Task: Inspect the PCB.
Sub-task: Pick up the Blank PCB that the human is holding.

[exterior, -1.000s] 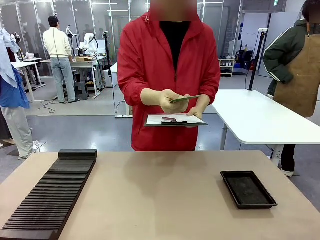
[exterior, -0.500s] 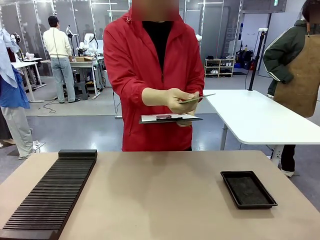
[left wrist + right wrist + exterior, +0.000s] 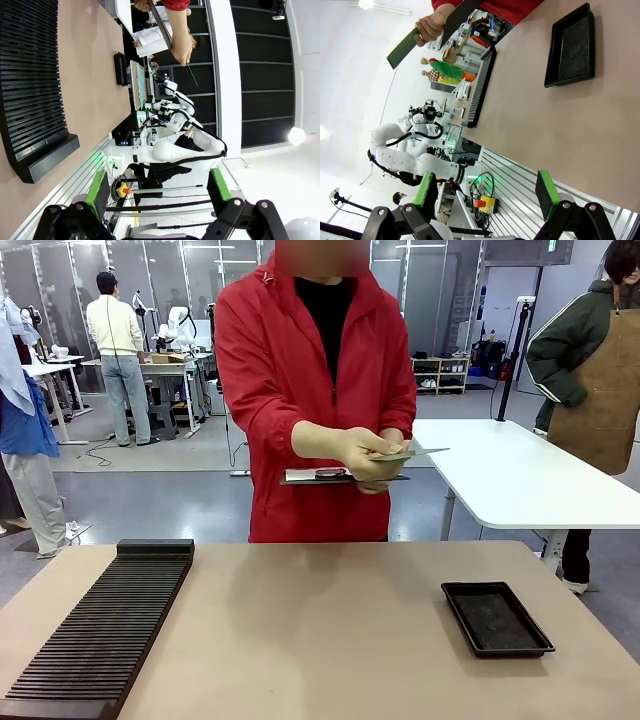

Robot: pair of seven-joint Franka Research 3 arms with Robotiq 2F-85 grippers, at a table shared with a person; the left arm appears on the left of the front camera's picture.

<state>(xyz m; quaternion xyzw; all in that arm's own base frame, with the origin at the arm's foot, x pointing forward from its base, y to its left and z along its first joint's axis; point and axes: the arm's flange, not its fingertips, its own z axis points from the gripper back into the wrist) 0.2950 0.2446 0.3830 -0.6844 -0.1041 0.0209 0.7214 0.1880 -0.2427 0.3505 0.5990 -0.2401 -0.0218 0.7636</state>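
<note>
PCB (image 3: 425, 451) grn | jacket (image 3: 270, 360) red | tray (image 3: 497, 618) blk | rack (image 3: 100, 630) blk, ribbed | table (image 3: 320, 640) tan

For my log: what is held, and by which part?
One hand holds the PCB by one end; the other hand holds the clipboard from beneath. The left gripper and right gripper hold nothing.

A: Front cam?
B: Fixed, raised above the near edge of the table (image 3: 320, 640), facing straight across to the person (image 3: 315, 370) at the far side. Middle distance; slotted rack (image 3: 100, 630) on picture left, black tray (image 3: 497, 620) on the right.
A: Wrist cams?
B: Both rolled sideways, hanging back off the near edge, wide-angle. Left one looks past the left claw (image 3: 157, 185) along the rack side; right one past the right claw (image 3: 485, 192) over the tray side.
A: Overlap?
B: All three catch the rack, the tray, and the person's hand (image 3: 360, 452) holding the PCB (image 3: 405, 454).
</note>
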